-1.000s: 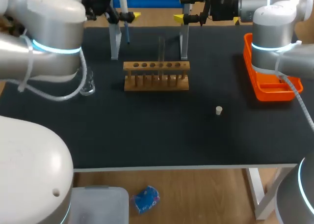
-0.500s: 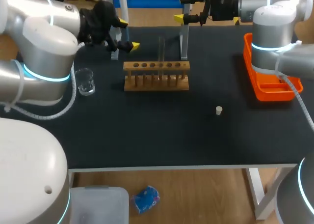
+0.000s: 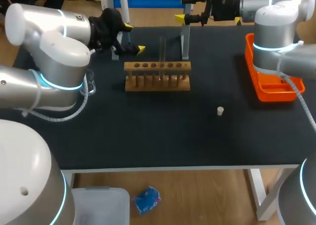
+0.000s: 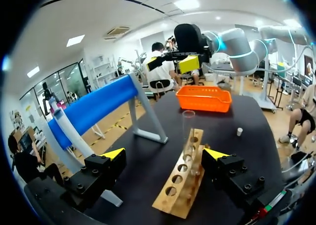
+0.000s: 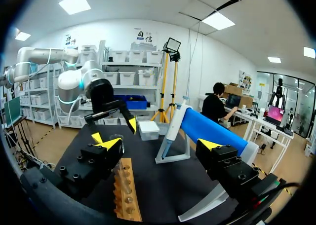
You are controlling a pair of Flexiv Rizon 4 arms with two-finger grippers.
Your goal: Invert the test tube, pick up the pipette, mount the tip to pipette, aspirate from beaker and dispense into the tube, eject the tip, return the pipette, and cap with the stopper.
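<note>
Head view: my left jaws hang apart just behind the wooden rack [image 3: 157, 75], near its left end. The test tube [image 3: 162, 50] stands in that rack, with the stopper [image 3: 220, 111] lying in front, off its right end.

Left wrist view: the rack lies ahead, between the spread jaws.

Right wrist view: my right jaws are apart too (nothing between them), and the pipette [image 5: 172, 126] leans on its stand beside the rack.

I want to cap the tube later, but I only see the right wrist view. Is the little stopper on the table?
Observer: Yes, the white stopper lies alone on the black table, off the end of the wooden rack nearer the right arm.
Operator: Is a tube in the rack?
Observer: Yes, a clear test tube stands upright in a middle hole.
Operator: Anything behind the right hand?
Observer: An orange basket sits on the table beside that arm.
</note>
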